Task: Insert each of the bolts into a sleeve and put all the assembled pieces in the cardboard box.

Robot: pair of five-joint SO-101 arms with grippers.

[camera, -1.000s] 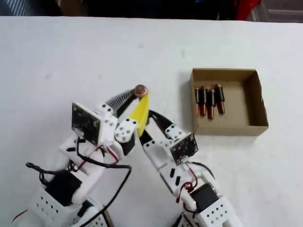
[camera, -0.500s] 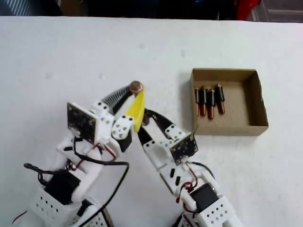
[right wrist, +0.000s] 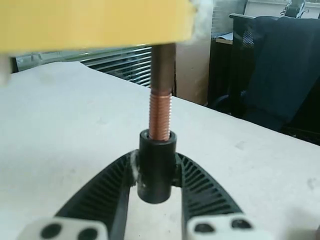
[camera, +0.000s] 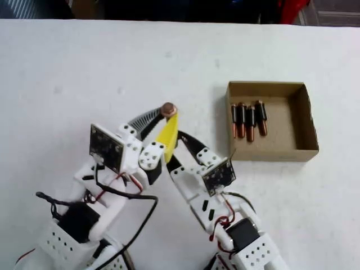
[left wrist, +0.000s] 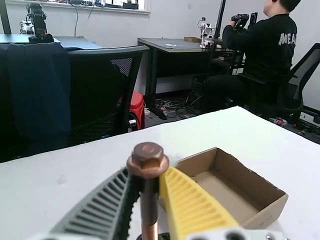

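Observation:
My left gripper [camera: 164, 119] is shut on a copper bolt [camera: 167, 109], held upright between its grey and yellow fingers; the hexagonal head [left wrist: 147, 156] stands above the fingertips. Just below it my right gripper [right wrist: 156, 172] is shut on a black sleeve [right wrist: 156, 165]. The bolt's threaded end [right wrist: 161, 117] enters the sleeve's top opening. Both grippers meet left of the cardboard box [camera: 301, 121], which holds several assembled bolt-and-sleeve pieces [camera: 248, 120] lying side by side.
The box [left wrist: 260, 192] sits on the white table [camera: 84, 67] to the right of the arms, with open table surface behind and to the left. Cables trail from both arm bases near the front edge.
The left gripper with the bolt shifted left and back half a second ago, then returned right to sit over the sleeve. The right arm has stayed put.

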